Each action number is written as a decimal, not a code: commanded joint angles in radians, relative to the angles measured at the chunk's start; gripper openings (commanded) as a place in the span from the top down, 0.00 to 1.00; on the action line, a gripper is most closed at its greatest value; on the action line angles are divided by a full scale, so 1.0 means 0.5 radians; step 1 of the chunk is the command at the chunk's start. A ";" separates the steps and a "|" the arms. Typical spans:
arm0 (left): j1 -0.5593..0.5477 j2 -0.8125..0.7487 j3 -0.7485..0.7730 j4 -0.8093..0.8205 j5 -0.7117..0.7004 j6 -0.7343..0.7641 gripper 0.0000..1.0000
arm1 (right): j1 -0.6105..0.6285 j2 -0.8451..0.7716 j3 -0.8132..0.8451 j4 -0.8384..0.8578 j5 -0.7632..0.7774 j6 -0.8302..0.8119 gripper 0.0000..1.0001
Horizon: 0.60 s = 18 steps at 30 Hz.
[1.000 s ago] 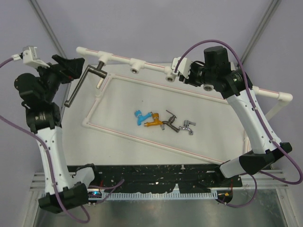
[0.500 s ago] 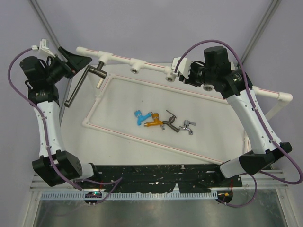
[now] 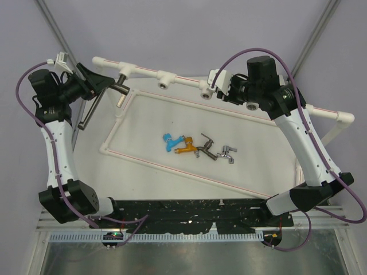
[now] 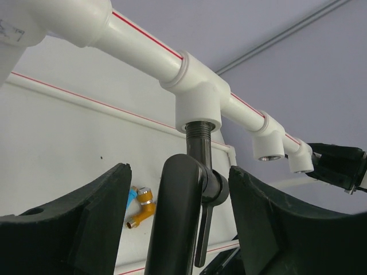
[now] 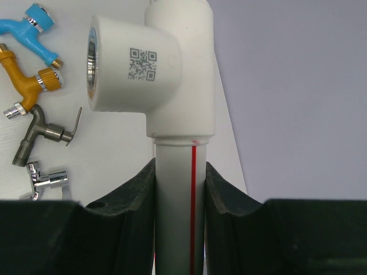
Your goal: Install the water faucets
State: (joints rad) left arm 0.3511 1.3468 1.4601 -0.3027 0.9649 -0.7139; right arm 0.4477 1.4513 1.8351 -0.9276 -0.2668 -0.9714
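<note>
Dark-grey faucet [image 4: 172, 229] stands inside wide-spread left hand [image 4: 179, 177].

**Robot lab bench, not a bathroom**

We're in a test cell, folks. Plain lilac backdrop panels [image 3: 189, 28] rise behind both pincers, with bare metal poles [image 3: 56, 31] in the corners. Below the left pincer [image 3: 103, 83] and the right pincer [image 3: 217, 89] lies a white board tabletop [image 3: 149, 123] carrying a white pipe frame [image 3: 143, 71]. There's a QR label [image 5: 142, 63] on the fitting just above the right pincer's fingers. Back at the arms' bases, there's a black mounting rail [image 3: 189, 212], with purple cables [image 3: 258, 50] looping overhead.
</note>
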 commanded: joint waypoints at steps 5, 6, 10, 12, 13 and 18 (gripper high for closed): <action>-0.070 0.000 0.181 -0.228 -0.012 0.228 0.60 | 0.053 -0.040 -0.016 -0.078 -0.331 0.044 0.95; -0.082 -0.006 0.197 -0.281 -0.049 0.295 0.65 | 0.053 -0.040 -0.016 -0.075 -0.331 0.047 0.95; -0.168 -0.031 0.322 -0.550 -0.260 0.611 0.99 | 0.053 -0.040 -0.010 -0.075 -0.335 0.044 0.95; -0.263 -0.052 0.402 -0.725 -0.459 0.917 1.00 | 0.053 -0.037 -0.010 -0.075 -0.338 0.047 0.95; -0.321 -0.067 0.433 -0.805 -0.585 1.070 1.00 | 0.053 -0.037 -0.010 -0.075 -0.341 0.047 0.95; -0.683 -0.141 0.421 -0.965 -1.272 1.679 1.00 | 0.053 -0.037 -0.007 -0.075 -0.341 0.047 0.95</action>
State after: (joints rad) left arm 0.1371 1.3148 1.6722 -0.6491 0.6041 -0.1860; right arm 0.4458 1.4513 1.8347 -0.9272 -0.2676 -0.9714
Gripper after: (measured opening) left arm 0.327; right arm 0.360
